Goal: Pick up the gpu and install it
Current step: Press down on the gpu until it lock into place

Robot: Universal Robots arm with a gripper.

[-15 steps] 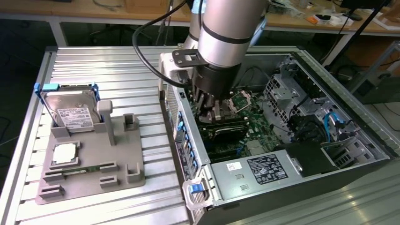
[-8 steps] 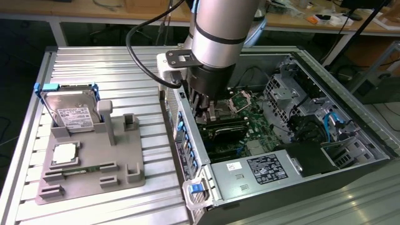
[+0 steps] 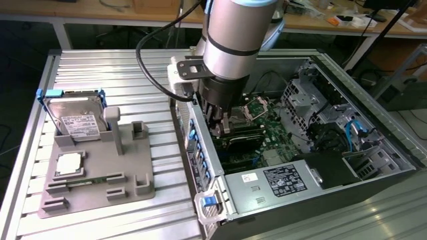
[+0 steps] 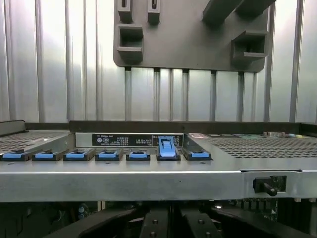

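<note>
Arm vertical, claw point(image 3: 223, 122) down inside open PC case point(image 3: 373, 150) over motherboard point(image 3: 267, 132); claw closed, empty.

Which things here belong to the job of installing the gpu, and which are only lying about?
Belonging to the job:
- gripper, lowered inside the computer case
- motherboard beneath it
- blue slot clips along the case edge

Just lying about:
- hard drive, upright in the grey holder
- memory stick, lying in that holder
- grooved metal table
</note>
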